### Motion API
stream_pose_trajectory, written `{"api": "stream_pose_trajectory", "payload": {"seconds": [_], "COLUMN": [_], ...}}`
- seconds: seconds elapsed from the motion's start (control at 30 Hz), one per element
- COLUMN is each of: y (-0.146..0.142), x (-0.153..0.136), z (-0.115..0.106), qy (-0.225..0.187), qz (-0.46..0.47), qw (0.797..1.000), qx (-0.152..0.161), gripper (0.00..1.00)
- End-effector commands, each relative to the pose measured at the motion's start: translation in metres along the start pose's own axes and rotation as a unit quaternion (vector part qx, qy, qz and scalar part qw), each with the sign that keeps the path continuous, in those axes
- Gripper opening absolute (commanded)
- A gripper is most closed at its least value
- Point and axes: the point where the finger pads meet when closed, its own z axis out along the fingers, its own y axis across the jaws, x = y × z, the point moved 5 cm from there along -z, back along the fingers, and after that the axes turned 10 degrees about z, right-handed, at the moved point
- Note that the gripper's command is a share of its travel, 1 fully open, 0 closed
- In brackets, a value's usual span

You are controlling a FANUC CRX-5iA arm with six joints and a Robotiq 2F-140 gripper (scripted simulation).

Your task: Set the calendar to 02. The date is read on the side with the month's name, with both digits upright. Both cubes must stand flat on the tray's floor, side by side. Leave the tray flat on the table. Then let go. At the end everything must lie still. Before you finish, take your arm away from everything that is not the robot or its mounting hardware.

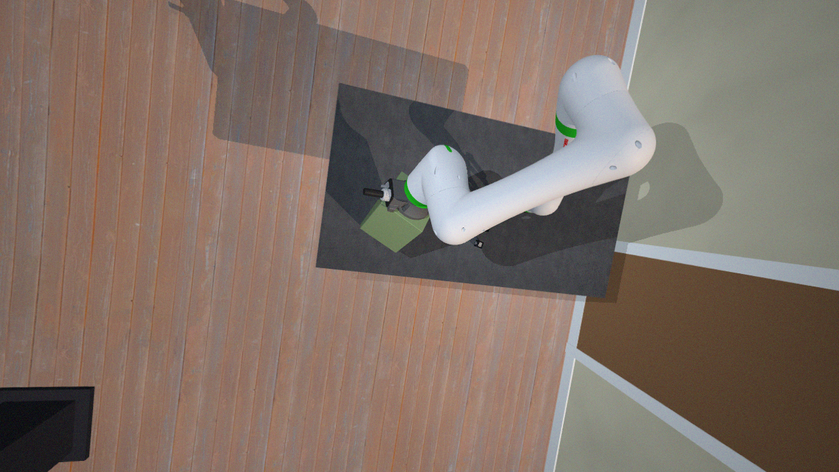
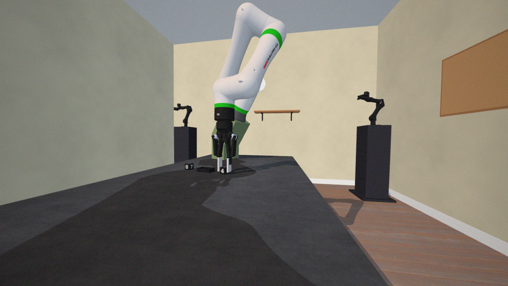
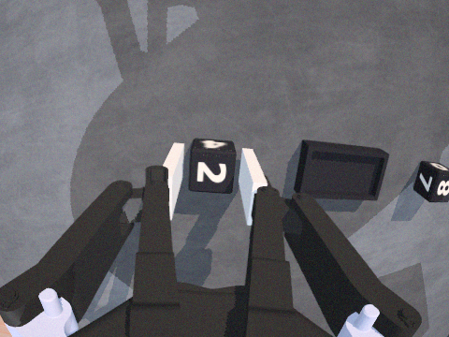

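Dark grey rectangular table (image 1: 363, 252) (image 2: 159, 227); above it the white arm with green bands (image 1: 527, 181) (image 2: 245, 85), its black two-finger gripper with white pads (image 2: 224, 165) (image 3: 212, 180) partly open, holding nothing, a pad to each side of the near cube. Small black open rectangular tray (image 2: 205, 170) (image 3: 343, 172) on the table between two smaller black cubes with white digits: the near cube (image 2: 223, 170) (image 3: 212, 169), 2 on top, 4 on a side, and the far cube (image 1: 479, 244) (image 2: 189, 166) (image 3: 435, 182), showing 0, 7 and 8; both outside the tray.
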Motion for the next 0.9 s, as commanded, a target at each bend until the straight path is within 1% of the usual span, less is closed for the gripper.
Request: {"api": "stream_pose_trajectory", "payload": {"seconds": [0.0, 0.47, 0.5, 0.87], "y": [0.0000, 0.0000, 0.0000, 0.0000], "x": [0.0002, 0.0002, 0.0002, 0.0002], "z": [-0.0001, -0.0001, -0.0001, -0.0001], "qy": [0.000, 0.000, 0.000, 0.000], "qz": [0.000, 0.000, 0.000, 0.000], "qw": [1.000, 1.000, 1.000, 1.000], "qx": [0.000, 0.000, 0.000, 0.000], "gripper": [0.29, 0.29, 0.17, 0.17]}}
